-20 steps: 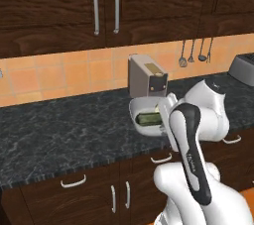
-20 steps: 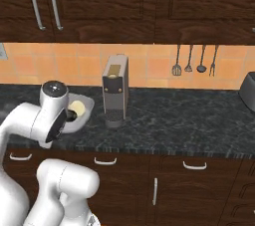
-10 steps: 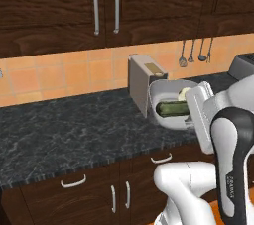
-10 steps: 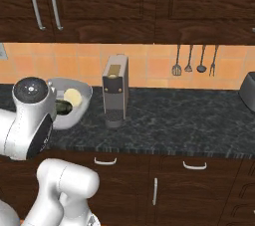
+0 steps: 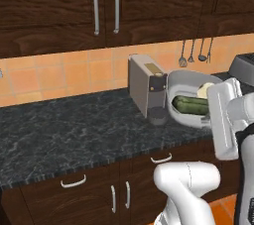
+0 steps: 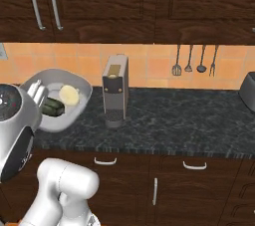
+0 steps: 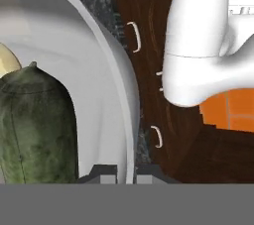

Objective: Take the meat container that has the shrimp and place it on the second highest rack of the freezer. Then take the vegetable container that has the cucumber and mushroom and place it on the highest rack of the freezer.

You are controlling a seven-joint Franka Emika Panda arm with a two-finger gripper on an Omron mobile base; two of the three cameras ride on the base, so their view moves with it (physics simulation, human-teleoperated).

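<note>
No writing is legible. The pincer (image 7: 119, 173) grips the rim of the vegetable container (image 6: 82, 89) holding cucumber (image 5: 191, 105) and mushroom (image 6: 69, 95), raised beside the coffee machine (image 6: 115, 90) above the tabletop (image 5: 74, 135).

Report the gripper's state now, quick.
Gripper: shut on the rim of the vegetable container, which holds the cucumber and mushroom.

A dark speckled stone worktop (image 5: 74, 130) is seen running across the middle of both base views. A grey coffee machine (image 6: 115, 89) stands upright on it, centre-left in the right base view, against the orange tiled wall.
</note>
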